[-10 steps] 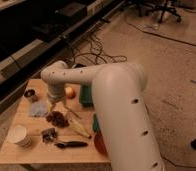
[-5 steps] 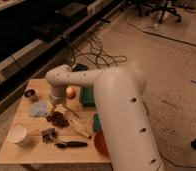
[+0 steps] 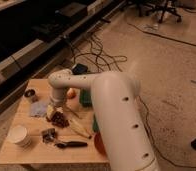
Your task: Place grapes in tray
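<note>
Item one, the robot's white arm (image 3: 116, 120): it fills the foreground, bends over the wooden surface (image 3: 16, 152) and hides that surface's right side. The tray (image 3: 85, 99) is green and lies toward the back of the surface; only a strip of it shows at the arm's left edge. A banana (image 3: 79, 128) lies slantwise in front of the tray, near the middle. A red bowl (image 3: 98, 142) shows only as a sliver against the arm at the front. A white cup (image 3: 19, 135) stands at the front left corner. A grey-blue cloth (image 3: 39, 108) lies at the left. The gripper (image 3: 53, 107) points down beside the cloth, directly over the grapes' left rear edge; whether it is open or closed, and whether it touches anything, cannot be told. The grapes (image 3: 60, 120), a dark cluster, rest on the surface outside the tray, between cloth and banana. An orange-red fruit (image 3: 71, 93) sits just left of the tray. A black-handled tool (image 3: 71, 145) lies near the front edge. A small tin (image 3: 31, 94) stands at the rear left.
</note>
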Robot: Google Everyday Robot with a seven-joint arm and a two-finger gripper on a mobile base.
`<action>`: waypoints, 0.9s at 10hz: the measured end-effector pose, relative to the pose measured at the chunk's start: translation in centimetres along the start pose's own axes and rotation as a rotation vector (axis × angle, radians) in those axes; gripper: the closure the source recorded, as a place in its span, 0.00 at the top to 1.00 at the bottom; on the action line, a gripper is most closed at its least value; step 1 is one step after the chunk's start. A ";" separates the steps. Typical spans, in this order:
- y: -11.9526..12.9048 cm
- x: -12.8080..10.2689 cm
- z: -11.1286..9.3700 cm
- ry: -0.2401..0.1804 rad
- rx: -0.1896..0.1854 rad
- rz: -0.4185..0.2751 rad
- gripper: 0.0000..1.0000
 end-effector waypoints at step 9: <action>1.0 -1.0 -2.2 0.045 0.012 0.046 0.00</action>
